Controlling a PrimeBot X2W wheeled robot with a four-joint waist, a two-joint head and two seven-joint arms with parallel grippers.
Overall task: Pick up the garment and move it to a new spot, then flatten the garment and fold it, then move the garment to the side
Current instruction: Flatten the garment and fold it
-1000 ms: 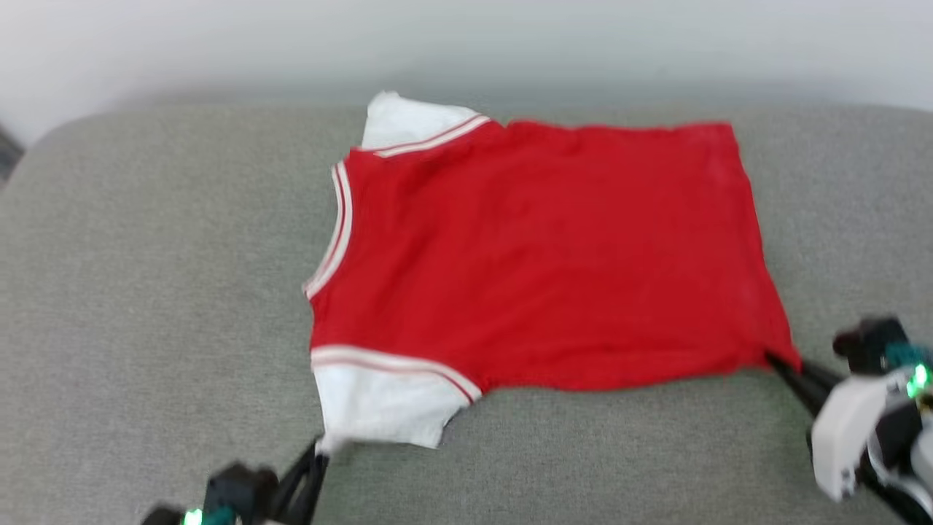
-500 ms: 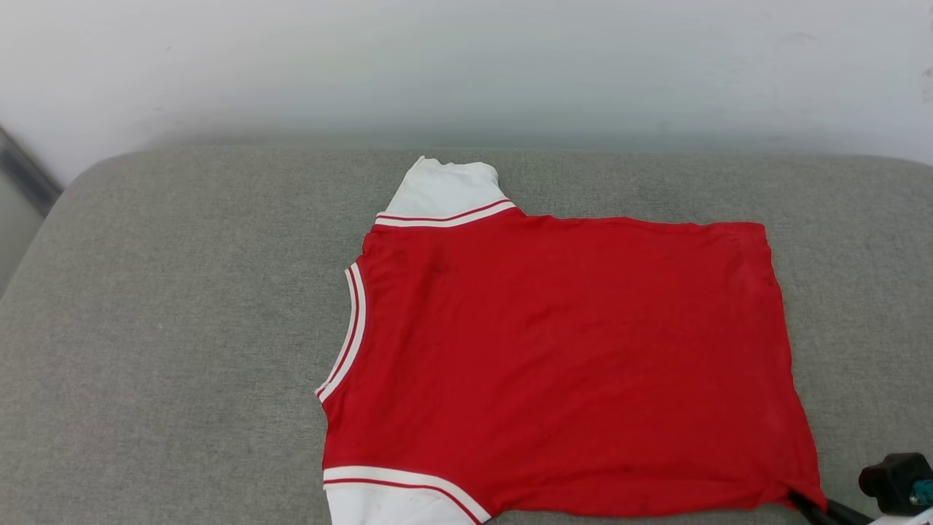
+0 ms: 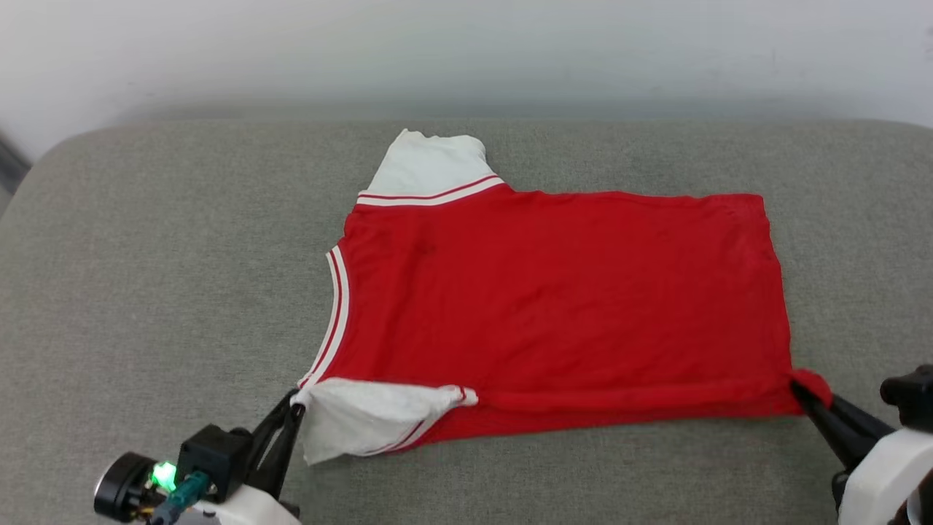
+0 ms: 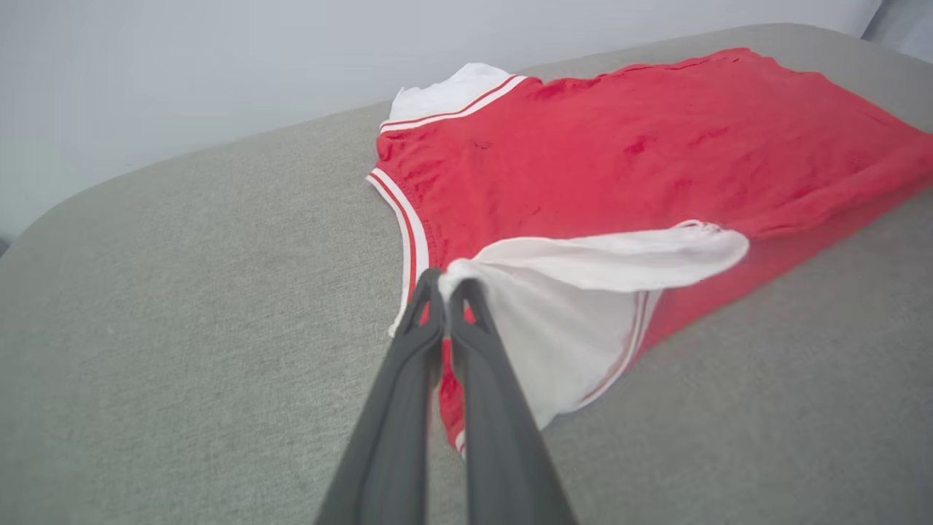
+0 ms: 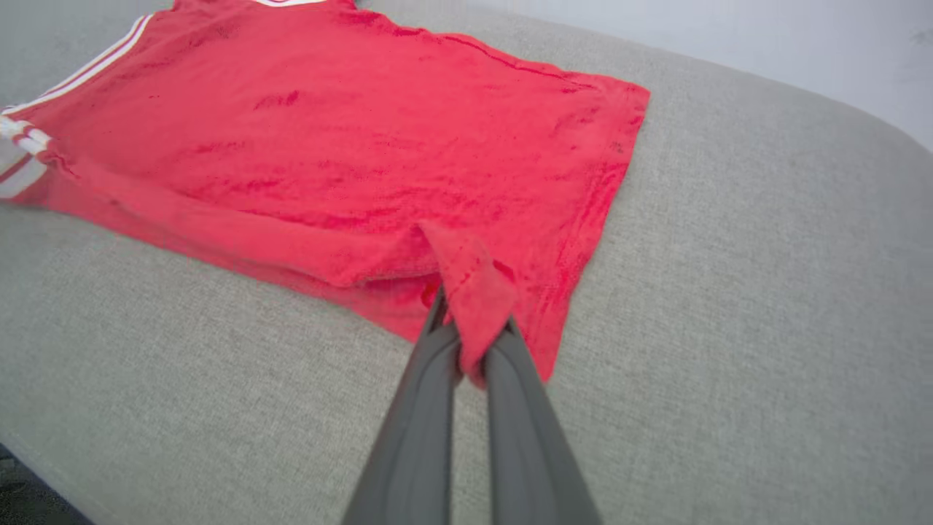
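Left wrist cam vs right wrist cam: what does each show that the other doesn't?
Left wrist: left tool shut on the near white sleeve, pulling its edge up. Right wrist: right tool shut on the red hem corner, pinched up. Both: the garment spread flat on the grey cushion, with striped neckline trim.

Red soft-fabric T-shirt (image 3: 554,292) with white short sleeves lies spread on grey woven cushion (image 3: 146,292), striped neckline to the left, hem to the right. Left gripper (image 3: 295,408), two dark fingers, pinches corner of near white sleeve (image 3: 364,419); sleeve bunched and curled over. Right gripper (image 3: 802,390) pinches near hem corner. Far sleeve (image 3: 426,164) flat. Pale wall (image 3: 466,51) behind.
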